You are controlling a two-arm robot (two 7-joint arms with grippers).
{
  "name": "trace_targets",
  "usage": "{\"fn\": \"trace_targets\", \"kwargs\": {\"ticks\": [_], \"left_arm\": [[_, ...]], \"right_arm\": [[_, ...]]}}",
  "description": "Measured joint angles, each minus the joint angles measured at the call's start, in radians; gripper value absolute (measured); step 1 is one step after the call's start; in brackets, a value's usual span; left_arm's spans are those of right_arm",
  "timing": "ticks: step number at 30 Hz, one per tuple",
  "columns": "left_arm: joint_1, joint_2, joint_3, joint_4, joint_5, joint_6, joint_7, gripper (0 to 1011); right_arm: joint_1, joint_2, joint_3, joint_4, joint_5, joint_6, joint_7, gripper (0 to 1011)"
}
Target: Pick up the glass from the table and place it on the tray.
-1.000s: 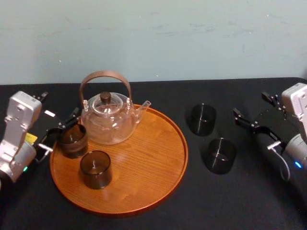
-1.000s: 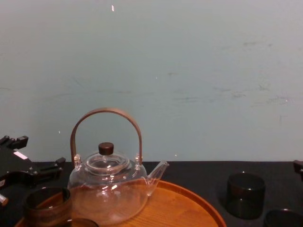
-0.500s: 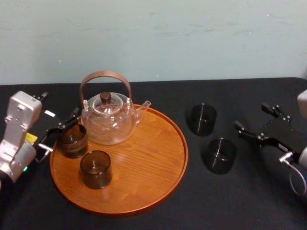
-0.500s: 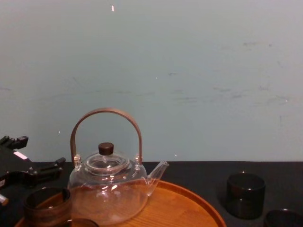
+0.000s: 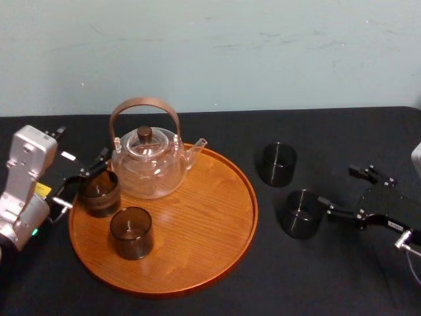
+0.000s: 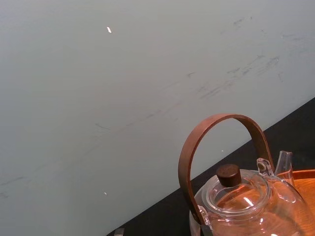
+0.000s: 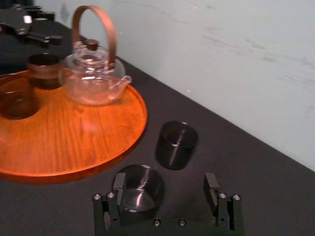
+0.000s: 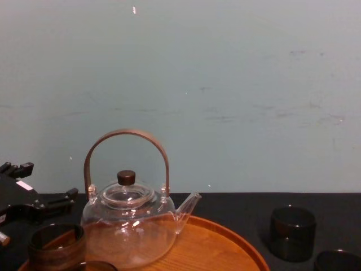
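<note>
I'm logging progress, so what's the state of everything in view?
tray: lying flat, partly filled.
teapot: upright, lid on.
rear tray glass: upright.
front tray glass: upright.
far table glass: upright, off tray.
near table glass: upright, off tray.
left gripper: open, by rear tray glass.
right gripper: open, by near table glass.

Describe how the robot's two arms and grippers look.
The left arm has a boxy silver-grey housing with a yellow sticker and a small green light. The left gripper is black, with slim jaws and a white label. The right gripper is also black: a flat bar with two blocky jaws and silver screws, and a thin pale cable near its wrist.
</note>
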Motion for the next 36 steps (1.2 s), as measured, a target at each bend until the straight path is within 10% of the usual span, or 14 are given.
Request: {"fn": "trace_targets", "kwargs": {"ticks": [36], "left_arm": [[0.000,0.000,0.000,0.000,0.000,0.000,0.000,1001]], "right_arm": [[0.036,-0.052,-0.031,0.032,-0.034,0.180,0.115,1002]]}}
